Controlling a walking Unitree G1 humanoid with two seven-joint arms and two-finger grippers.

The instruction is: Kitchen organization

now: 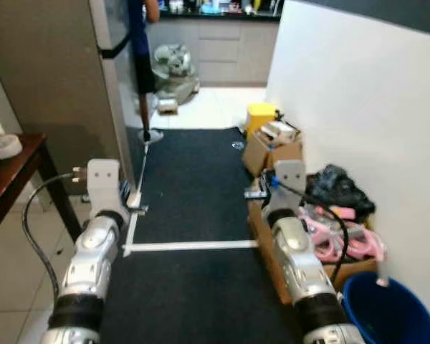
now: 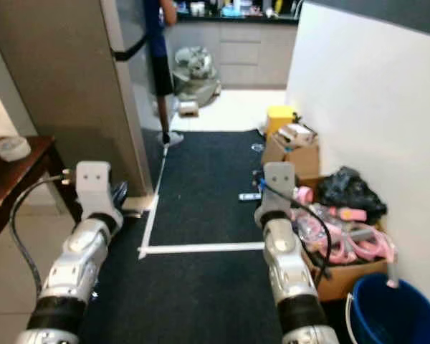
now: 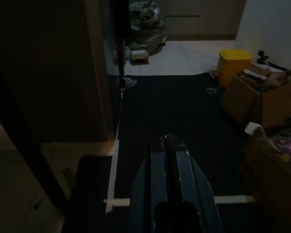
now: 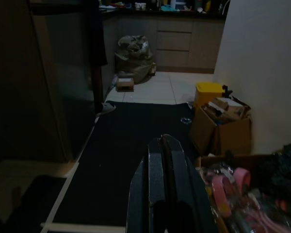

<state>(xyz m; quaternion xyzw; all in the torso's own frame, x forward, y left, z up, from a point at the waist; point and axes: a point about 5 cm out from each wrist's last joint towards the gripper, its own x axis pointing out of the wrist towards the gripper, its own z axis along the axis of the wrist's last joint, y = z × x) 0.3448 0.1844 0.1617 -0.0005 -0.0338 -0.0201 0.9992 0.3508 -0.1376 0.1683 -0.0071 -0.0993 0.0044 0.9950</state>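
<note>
Both silver arms reach forward over a black floor mat (image 1: 193,186) in a passage that leads to the kitchen. My left gripper (image 3: 170,143) is shut with nothing held, its fingers pressed flat together. My right gripper (image 4: 164,142) is shut too and holds nothing. Far ahead stand grey kitchen cabinets (image 1: 222,50) under a counter (image 1: 215,10) crowded with small items. A stuffed grey bag (image 1: 173,66) and a small box (image 1: 168,106) lie on the pale floor before the cabinets.
A person (image 1: 145,57) stands at the tall fridge (image 1: 111,86) on the left. Along the white wall (image 1: 365,107) on the right sit a yellow bin (image 1: 261,115), cardboard boxes (image 1: 272,150) of clutter and a blue bucket (image 1: 383,312). A wooden table (image 1: 14,175) with a white roll (image 1: 4,145) is at left.
</note>
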